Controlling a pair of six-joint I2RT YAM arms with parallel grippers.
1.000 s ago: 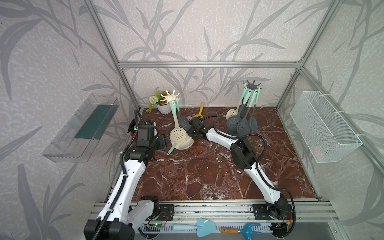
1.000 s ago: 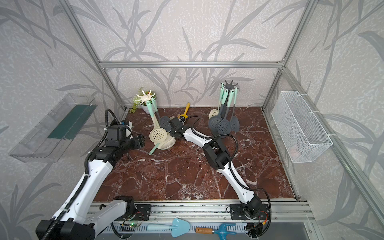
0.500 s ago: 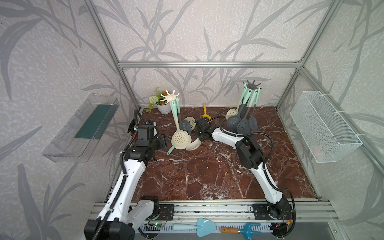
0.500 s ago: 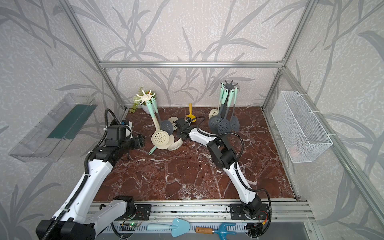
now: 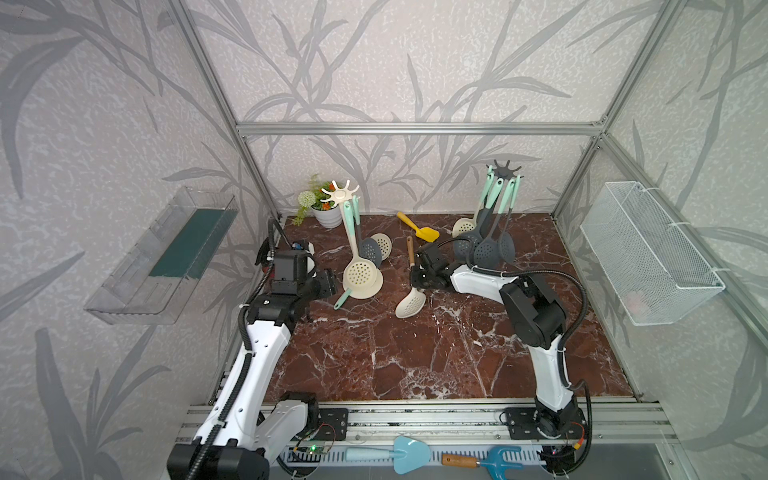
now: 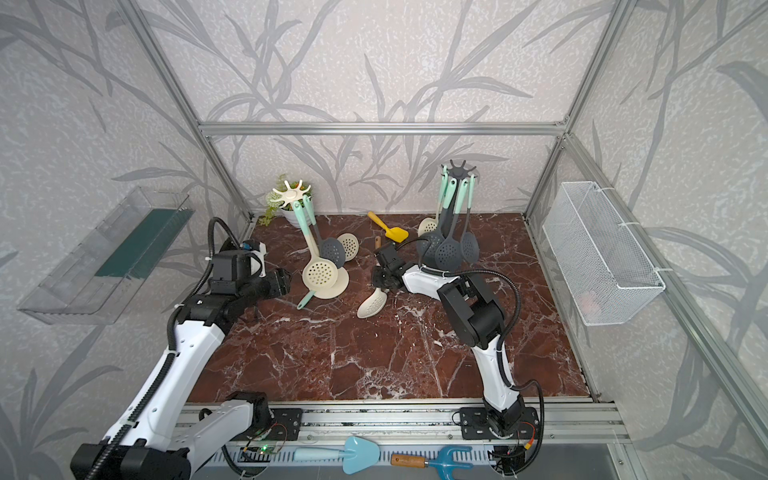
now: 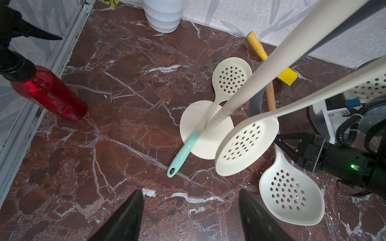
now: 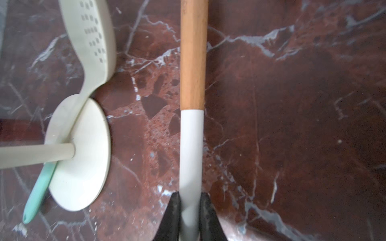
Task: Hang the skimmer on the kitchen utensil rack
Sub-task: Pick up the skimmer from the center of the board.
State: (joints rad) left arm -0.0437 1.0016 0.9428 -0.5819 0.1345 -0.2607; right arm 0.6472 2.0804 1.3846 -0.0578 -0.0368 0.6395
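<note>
The skimmer [image 5: 409,304] has a cream perforated head and a wooden handle [image 5: 410,249]. It lies between the two racks, head toward the front, in both top views [image 6: 371,304]. My right gripper [image 5: 419,279] is shut on its white shaft [image 8: 191,146], just below the wooden part [image 8: 193,52]. Whether the head [image 7: 290,192] rests on the table or hovers just above it I cannot tell. The cream kitchen utensil rack [image 5: 340,195] stands to the left on its round base [image 7: 196,129], several skimmers hanging from it. My left gripper [image 7: 191,200] is open and empty, left of that base [image 5: 328,284].
A dark rack [image 5: 505,168] with several hanging utensils stands at the back right, close behind my right arm. A teal handle [image 7: 181,154] lies across the cream base. A yellow scoop [image 5: 419,230], a white plant pot [image 5: 328,216] and a red bottle [image 7: 48,91] sit near the back.
My right gripper has closed further on the skimmer and pulled it right and frontward, off the cream rack's base. The left arm has stayed where it was.
</note>
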